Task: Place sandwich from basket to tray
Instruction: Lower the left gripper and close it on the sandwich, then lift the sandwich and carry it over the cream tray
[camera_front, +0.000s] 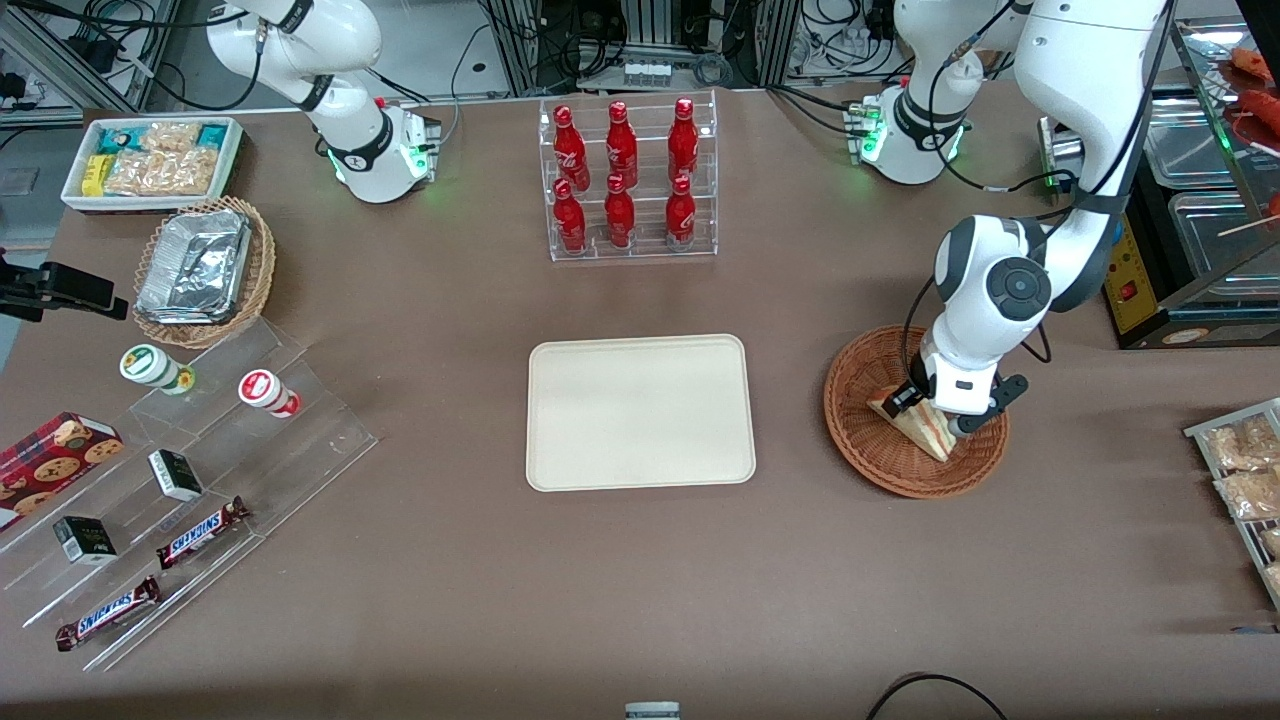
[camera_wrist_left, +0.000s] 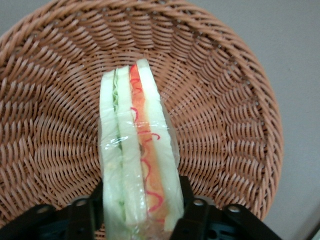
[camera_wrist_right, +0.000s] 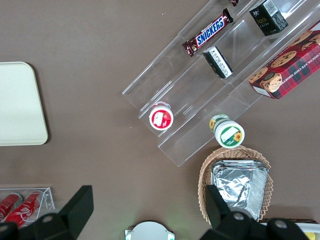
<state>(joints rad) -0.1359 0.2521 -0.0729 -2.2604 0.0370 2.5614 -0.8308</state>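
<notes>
Clamping the sandwich (camera_wrist_left: 137, 165) in the basket (camera_wrist_left: 225, 100), gripper (camera_wrist_left: 140, 212) fingers (tips hidden).

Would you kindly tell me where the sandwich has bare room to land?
The tray lies bare between the bottle rack and the camera. The basket is crowded: the gripper sits in it, shut on the sandwich.
</notes>
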